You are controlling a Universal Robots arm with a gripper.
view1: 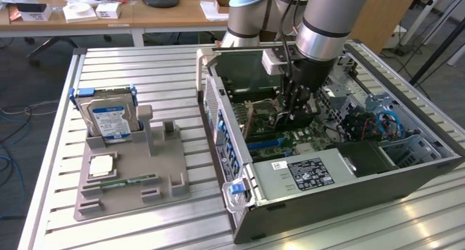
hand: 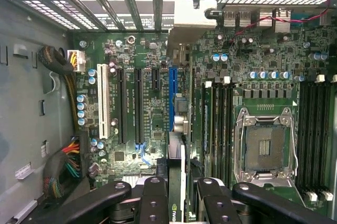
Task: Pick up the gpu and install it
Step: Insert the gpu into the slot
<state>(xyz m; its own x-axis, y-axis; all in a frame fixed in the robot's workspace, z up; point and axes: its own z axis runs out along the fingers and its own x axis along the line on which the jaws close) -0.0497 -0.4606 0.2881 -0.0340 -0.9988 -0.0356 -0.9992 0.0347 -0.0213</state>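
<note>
The pincer [hand: 177, 203] pinches the gpu [hand: 182, 169] edge-on, close by the motherboard's blue slot [hand: 171, 98] inside the open computer case [view1: 305, 201]. The card seems light, stiff and fragile (covered circuitry), so it is best gripped on its flat faces along the top edge.

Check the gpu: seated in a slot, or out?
Out, apparently: the gripper holds the gpu edge-on over the motherboard, and the blue slot shows bare.

The case [view1: 363, 198] is open on its upper side, leaving the tool [view1: 297, 115] free room overhead. Seen in the exterior view, cables [view1: 378, 122] crowd its 3 o'clock, the power supply [view1: 305, 171] its 6 o'clock, and the slot wall [view1: 218, 125] its 9 o'clock.
</note>
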